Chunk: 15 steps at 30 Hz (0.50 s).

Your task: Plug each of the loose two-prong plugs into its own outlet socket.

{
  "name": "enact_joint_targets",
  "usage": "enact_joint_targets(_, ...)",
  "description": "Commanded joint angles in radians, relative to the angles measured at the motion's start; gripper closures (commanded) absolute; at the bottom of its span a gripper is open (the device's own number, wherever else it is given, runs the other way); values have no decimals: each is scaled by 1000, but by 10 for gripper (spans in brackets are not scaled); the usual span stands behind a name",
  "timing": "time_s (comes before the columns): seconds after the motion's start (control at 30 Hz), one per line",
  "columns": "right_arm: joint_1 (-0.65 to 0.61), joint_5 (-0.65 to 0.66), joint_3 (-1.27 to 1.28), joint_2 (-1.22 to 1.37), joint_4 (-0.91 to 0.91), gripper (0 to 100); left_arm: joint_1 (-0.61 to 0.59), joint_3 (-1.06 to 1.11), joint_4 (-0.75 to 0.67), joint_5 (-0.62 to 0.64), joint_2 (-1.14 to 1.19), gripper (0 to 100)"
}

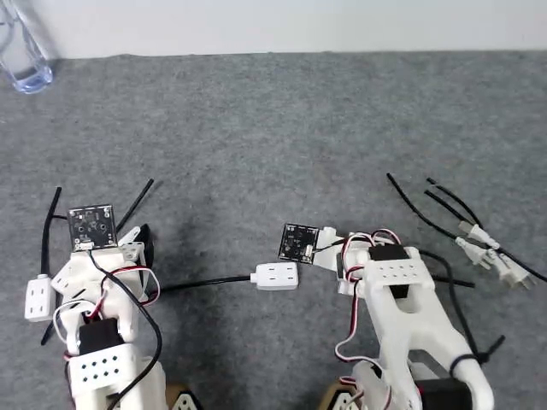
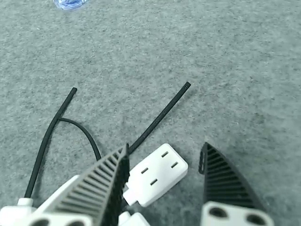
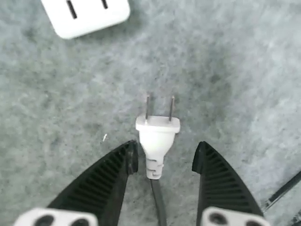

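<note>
Two grippers flank the middle outlet socket. Well left of it, the left gripper stands spread over a second socket. Just right of it, the right gripper is spread either side of a two-prong plug, prongs toward it. Farther right lie loose plugs.

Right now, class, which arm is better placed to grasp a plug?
Right: the right gripper, open, straddles a white plug, prongs facing an outlet socket; the left gripper straddles a second socket.
</note>
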Motion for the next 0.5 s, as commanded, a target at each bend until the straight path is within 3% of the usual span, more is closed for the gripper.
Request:
enact_joint_targets(0.0,-8,26,-5,-22,-21,791,6,-4,-21,-9,-2,771)
enact_joint_targets(0.33,-8,25,-135,191,-19,791,6,-4,-21,-9,-2,771)
enact_joint_targets(0.47,-7,25,-195,248,-15,851,6,-4,-21,-9,-2,771)
